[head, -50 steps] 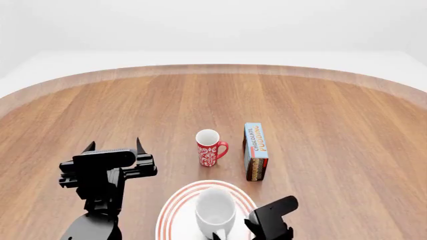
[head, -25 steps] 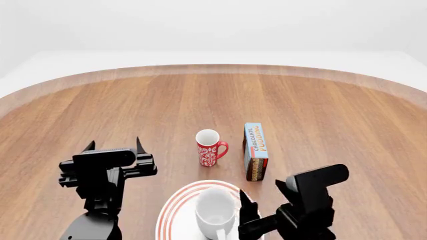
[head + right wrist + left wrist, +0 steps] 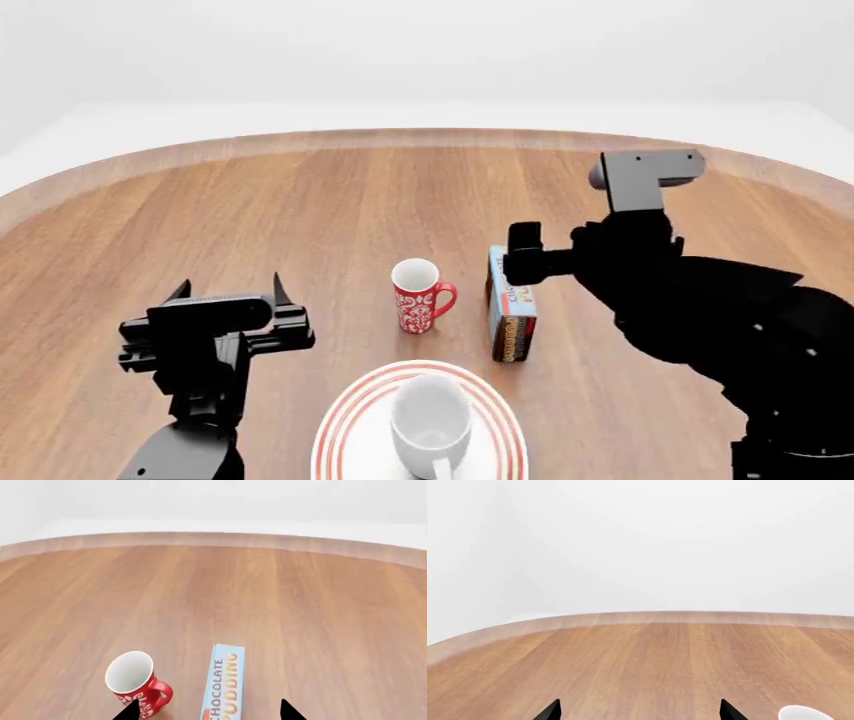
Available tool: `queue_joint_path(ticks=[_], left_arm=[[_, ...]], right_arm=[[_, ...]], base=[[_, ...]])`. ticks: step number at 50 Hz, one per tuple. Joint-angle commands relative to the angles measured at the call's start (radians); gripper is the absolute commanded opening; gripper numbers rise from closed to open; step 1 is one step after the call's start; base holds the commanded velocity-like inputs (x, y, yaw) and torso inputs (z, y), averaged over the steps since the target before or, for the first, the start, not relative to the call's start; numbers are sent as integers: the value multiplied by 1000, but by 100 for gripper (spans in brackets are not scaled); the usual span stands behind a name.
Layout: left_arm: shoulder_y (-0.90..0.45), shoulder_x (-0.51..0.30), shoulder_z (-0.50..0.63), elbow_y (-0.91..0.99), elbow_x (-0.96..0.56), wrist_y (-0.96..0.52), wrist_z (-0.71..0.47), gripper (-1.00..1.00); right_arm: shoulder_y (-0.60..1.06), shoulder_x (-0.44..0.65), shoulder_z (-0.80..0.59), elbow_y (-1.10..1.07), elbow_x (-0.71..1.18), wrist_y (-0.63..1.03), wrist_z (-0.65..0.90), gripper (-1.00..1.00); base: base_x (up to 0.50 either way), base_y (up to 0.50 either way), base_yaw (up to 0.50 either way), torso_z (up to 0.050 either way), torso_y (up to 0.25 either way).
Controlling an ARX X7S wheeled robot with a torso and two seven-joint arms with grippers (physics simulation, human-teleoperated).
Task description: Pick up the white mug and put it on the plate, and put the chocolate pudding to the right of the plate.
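Hovering my right gripper (image 3: 207, 711) above the chocolate pudding (image 3: 513, 303), jaws apart, empty; left gripper (image 3: 227, 290) apart, empty too. One white mug (image 3: 430, 420) on one plate (image 3: 350, 420), one red mug (image 3: 419, 294).

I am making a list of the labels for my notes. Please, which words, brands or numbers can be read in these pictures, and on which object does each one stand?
"CHOCOLATE PUDDING": orange-red letters on the light blue face of the chocolate pudding box.
The red mug carries only a white pattern, no words.
The white mug and the plate show no text.
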Motion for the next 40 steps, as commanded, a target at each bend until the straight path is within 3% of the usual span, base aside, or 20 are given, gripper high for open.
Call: queue_joint_path(ticks=[1, 14, 31, 40], left_arm=[[-5, -1, 6, 0, -1, -2, -4, 100], [-10, -5, 8, 2, -4, -7, -9, 100], [-12, -9, 9, -2, -10, -2, -11, 100], [-8, -11, 9, -3, -13, 1, -12, 100]], right_arm=[[212, -107, -148, 416, -158, -105, -92, 100], [352, -245, -232, 861, -302, -289, -174, 100], [384, -296, -247, 1053, -311, -294, -211, 100], [483, -384, -289, 1400, -399, -453, -343, 100]], base=[[0, 0, 0, 0, 0], [0, 0, 0, 0, 0], [0, 0, 0, 0, 0], [0, 0, 0, 0, 0]])
